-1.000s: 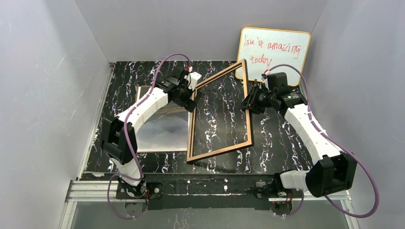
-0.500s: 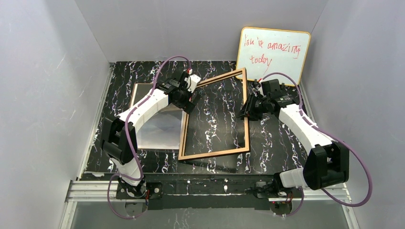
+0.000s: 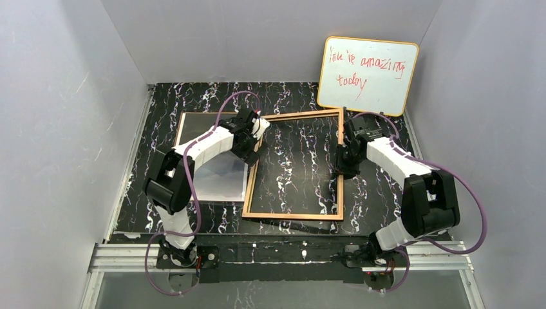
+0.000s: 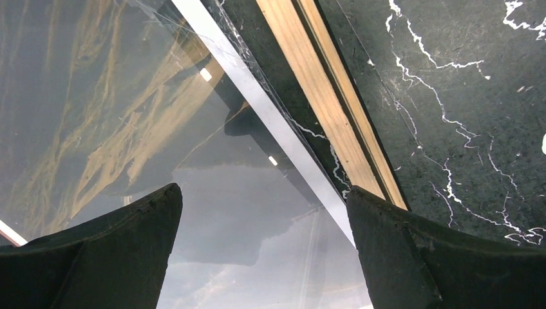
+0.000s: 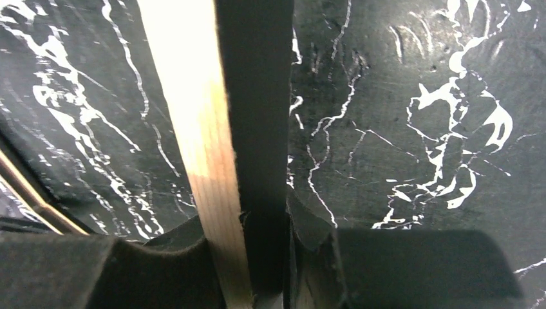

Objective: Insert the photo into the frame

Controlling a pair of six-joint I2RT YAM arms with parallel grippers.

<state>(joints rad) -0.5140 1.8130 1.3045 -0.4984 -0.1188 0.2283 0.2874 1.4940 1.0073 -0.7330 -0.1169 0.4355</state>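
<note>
Top external view: the photo point(image 3: 222, 180) lies flat, picture side up, on the left half of the table point(image 3: 380, 199), well in from the near edge. The left arm crosses over part of it. The frame point(image 3: 293, 215) lies just beside it at the table's middle, tan wooden back upward, with the marbled black tabletop visible through its empty opening. Its left rail runs along the photo's right edge, and the far rail points toward the far right corner.

The left gripper point(image 3: 253, 143) hangs over that seam with its claw spread wide and nothing in it. In the left wrist view its fingers point(image 4: 109, 251) straddle the glossy photo point(image 4: 96, 129) and the wooden rail of the frame point(image 4: 322, 96).

The right gripper point(image 3: 339, 161) pinches the frame's right rail about midway along. The right wrist view shows the rail point(image 5: 187, 129) clamped between the pads point(image 5: 161, 257). Whether that rail rests on the table cannot be told.

A whiteboard point(image 3: 367, 76) with red writing leans against the back wall at the far right corner.
</note>
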